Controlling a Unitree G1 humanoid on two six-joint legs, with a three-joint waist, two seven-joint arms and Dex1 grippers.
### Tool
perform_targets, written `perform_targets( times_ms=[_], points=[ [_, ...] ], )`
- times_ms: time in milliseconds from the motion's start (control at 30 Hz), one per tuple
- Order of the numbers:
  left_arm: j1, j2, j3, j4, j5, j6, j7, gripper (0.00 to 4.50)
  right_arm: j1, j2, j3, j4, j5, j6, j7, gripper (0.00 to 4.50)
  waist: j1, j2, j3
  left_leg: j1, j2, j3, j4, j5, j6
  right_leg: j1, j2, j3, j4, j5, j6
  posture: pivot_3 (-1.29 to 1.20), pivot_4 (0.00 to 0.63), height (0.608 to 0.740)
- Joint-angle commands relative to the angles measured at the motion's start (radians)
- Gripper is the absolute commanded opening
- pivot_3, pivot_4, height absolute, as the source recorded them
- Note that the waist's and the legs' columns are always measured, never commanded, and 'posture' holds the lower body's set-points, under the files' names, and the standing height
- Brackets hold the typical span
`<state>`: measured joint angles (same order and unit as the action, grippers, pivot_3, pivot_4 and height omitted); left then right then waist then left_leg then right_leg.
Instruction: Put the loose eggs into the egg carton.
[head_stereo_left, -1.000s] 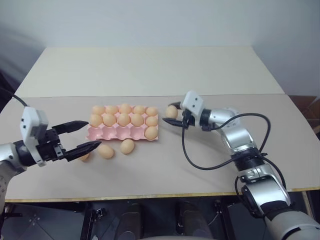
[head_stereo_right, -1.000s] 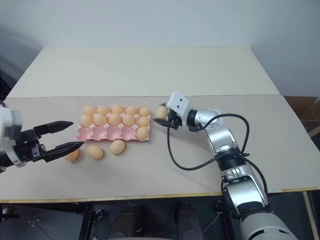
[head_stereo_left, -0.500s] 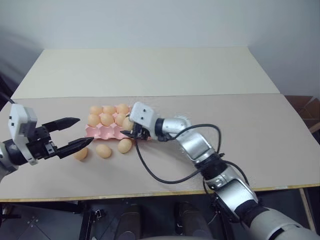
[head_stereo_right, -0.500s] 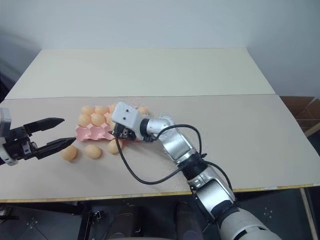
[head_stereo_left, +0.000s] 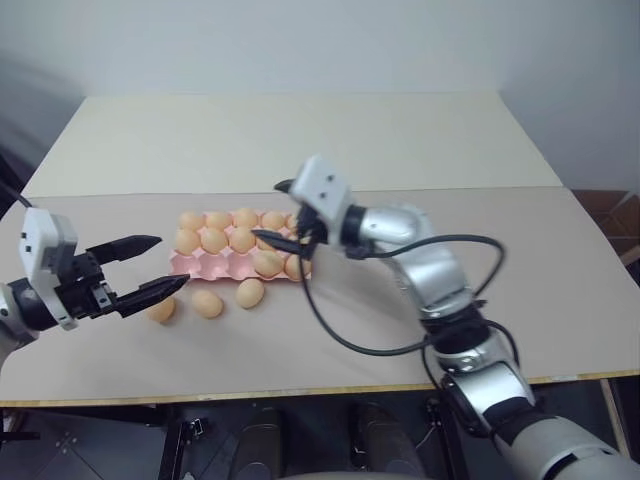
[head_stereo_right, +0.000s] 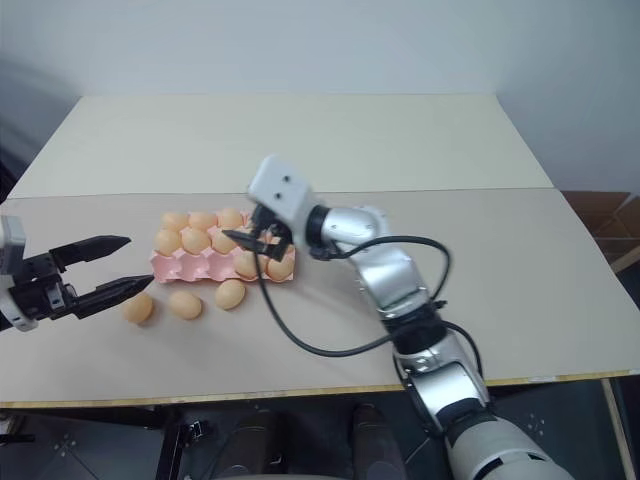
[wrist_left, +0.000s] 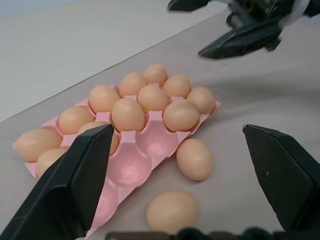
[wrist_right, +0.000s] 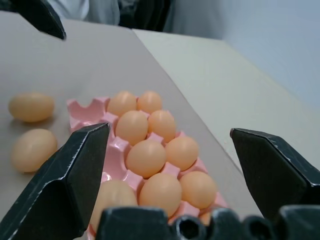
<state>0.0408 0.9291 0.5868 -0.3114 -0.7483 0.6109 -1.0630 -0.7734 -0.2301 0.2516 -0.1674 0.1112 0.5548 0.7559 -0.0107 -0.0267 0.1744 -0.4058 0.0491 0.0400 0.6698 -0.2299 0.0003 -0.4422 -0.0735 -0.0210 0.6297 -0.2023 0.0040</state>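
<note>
The pink egg carton lies left of the table's middle, with several eggs in its back rows and two eggs at the right end of its front row. Three loose eggs rest on the table along its front edge. My right gripper hovers open and empty above the carton's right end. My left gripper is open and empty, level, just left of the carton and above the leftmost loose egg. The left wrist view shows the carton and two loose eggs.
The carton sits on a tan board laid across a paler table. A black cable hangs from my right wrist over the board in front of the carton. The board's front edge runs well below the loose eggs.
My right gripper carried an egg from right of the carton to its front row, opened and rose; that egg now sits in a cup. The left gripper stayed put.
</note>
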Motion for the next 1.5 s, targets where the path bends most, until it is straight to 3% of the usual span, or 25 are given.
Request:
perform_targets(
  times_ms=[33,300,433,533,867,1000,1167,1333,1500],
  points=[
    [-0.015,0.018,0.003,0.007,0.001,-0.02,-0.017,4.5,0.065,-0.137,-0.128,-0.155,0.106,0.052,0.084,4.48,0.003,0.0,0.0,0.0,0.0,0.0,0.0,0.0,0.0,0.0,-0.001,0.0,0.0,0.0,0.0,0.0,0.15,0.74],
    [0.052,0.017,0.049,0.019,0.036,-0.068,-0.066,4.5,0.373,-0.498,-0.429,-0.307,0.339,0.01,0.346,4.48,-0.001,-0.001,0.0,0.002,0.0,0.004,-0.004,0.0,0.0,0.0,0.0,0.004,-0.002,-0.004,0.007,0.0,0.15,0.74],
    [0.108,-0.019,0.075,-0.004,0.027,-0.116,-0.104,4.5,0.569,-0.597,-0.5,-0.326,0.366,-0.045,0.425,4.48,-0.003,-0.002,0.0,0.005,0.0,0.008,-0.007,0.0,0.0,0.0,0.0,0.007,-0.003,-0.005,0.008,0.0,0.15,0.74],
    [0.141,-0.011,0.081,-0.011,0.03,-0.118,-0.122,4.5,0.626,-0.613,-0.514,-0.344,0.389,-0.055,0.415,4.48,-0.005,-0.002,0.0,0.007,0.0,0.011,-0.007,0.0,0.0,0.001,0.0,0.009,-0.003,-0.005,0.008,0.0,0.15,0.74],
    [0.152,-0.002,0.068,-0.021,0.038,-0.113,-0.115,4.5,0.59,-0.613,-0.472,-0.362,0.409,-0.063,0.358,4.48,0.001,-0.003,0.0,0.009,0.0,0.012,-0.007,0.0,0.0,0.002,-0.001,0.01,-0.002,-0.008,0.003,0.0,0.15,0.74],
    [0.139,-0.005,-0.01,-0.065,0.071,-0.104,-0.069,4.5,0.572,-0.61,-0.461,-0.367,0.416,-0.06,0.346,4.48,0.002,-0.003,0.0,0.007,0.0,0.012,-0.007,0.0,0.0,0.001,-0.001,0.01,-0.004,-0.008,0.004,0.0,0.15,0.74],
    [0.048,0.01,-0.217,-0.152,0.136,0.03,0.103,4.5,0.567,-0.613,-0.454,-0.382,0.421,-0.066,0.344,4.48,0.012,-0.004,-0.001,0.007,-0.001,0.012,-0.007,0.0,0.0,0.001,-0.002,0.01,-0.005,-0.005,0.01,0.0,0.15,0.74],
    [-0.011,0.022,-0.326,-0.204,0.161,0.163,0.215,4.5,0.577,-0.623,-0.463,-0.393,0.431,-0.07,0.335,4.48,0.01,-0.004,-0.001,0.008,0.0,0.012,-0.007,0.0,0.0,0.002,0.0,0.011,-0.003,-0.004,0.01,0.0,0.15,0.74],
    [-0.082,-0.03,-0.399,-0.241,0.139,0.243,0.292,4.5,0.595,-0.624,-0.47,-0.404,0.435,-0.079,0.318,4.48,0.015,-0.004,-0.001,0.007,-0.001,0.012,-0.007,0.0,0.0,0.002,0.0,0.011,-0.003,-0.004,0.011,0.0,0.15,0.74]
  ],
)
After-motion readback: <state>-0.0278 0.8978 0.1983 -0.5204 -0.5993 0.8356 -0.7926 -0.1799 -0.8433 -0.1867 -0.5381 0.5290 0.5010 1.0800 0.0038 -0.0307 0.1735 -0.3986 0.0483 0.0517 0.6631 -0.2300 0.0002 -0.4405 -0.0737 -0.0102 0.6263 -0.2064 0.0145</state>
